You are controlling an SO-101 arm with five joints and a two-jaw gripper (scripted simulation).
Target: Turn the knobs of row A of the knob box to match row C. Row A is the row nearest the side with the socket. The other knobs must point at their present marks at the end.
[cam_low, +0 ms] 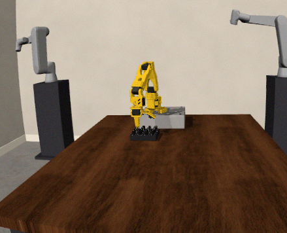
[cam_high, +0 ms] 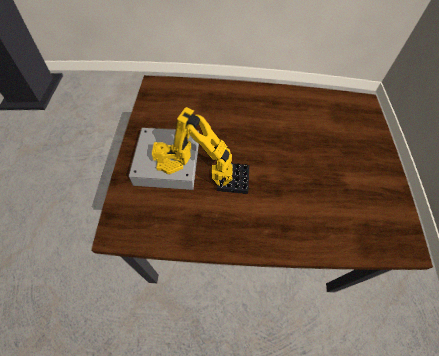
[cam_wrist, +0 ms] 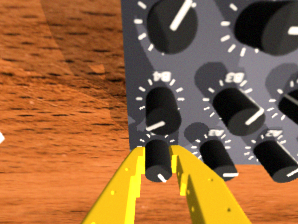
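The knob box (cam_high: 235, 178) is a small dark box with black knobs; it lies on the wooden table beside the arm's grey base. It also shows in the exterior view (cam_low: 145, 134). In the wrist view my yellow gripper (cam_wrist: 159, 167) is shut on the corner knob (cam_wrist: 158, 161) of the box's nearest row. Its white pointer points down and slightly right. Behind it stands knob B4 (cam_wrist: 162, 111), and knob B3 (cam_wrist: 238, 111) is to the right. Two more knobs (cam_wrist: 216, 157) of the nearest row show to the right. The arm (cam_high: 204, 142) reaches down over the box's left edge.
The grey base block (cam_high: 164, 159) stands left of the box. Two grey arms on dark pedestals (cam_low: 51, 114) stand beyond the table in the exterior view. The table's left edge lies beyond the base.
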